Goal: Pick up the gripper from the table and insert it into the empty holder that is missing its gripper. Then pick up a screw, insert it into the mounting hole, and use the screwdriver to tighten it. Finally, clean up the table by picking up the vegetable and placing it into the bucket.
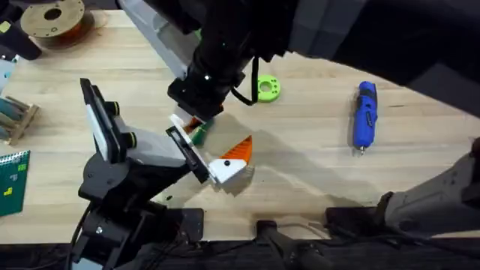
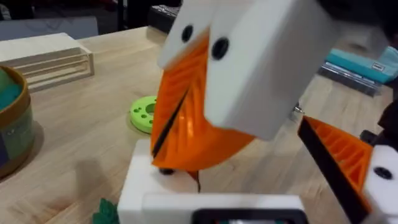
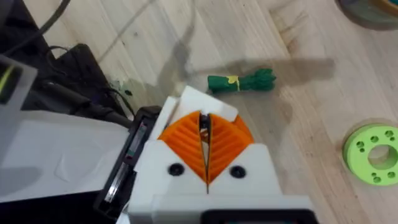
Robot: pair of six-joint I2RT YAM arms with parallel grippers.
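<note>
The right tool (image 3: 204, 124) is clenched, its two orange pads pressed together, and its tip touches the white holder (image 2: 146, 183) of the left tool (image 1: 229, 163) at the middle of the overhead frame. The left tool is released, with its two orange fingers (image 2: 339, 155) standing well apart. The green vegetable (image 3: 242, 81) lies on the bench (image 1: 300, 172) just beside them. The blue screwdriver (image 1: 365, 112) lies at the right, and the bucket (image 2: 12, 121) is at the left edge of the left wrist view.
</note>
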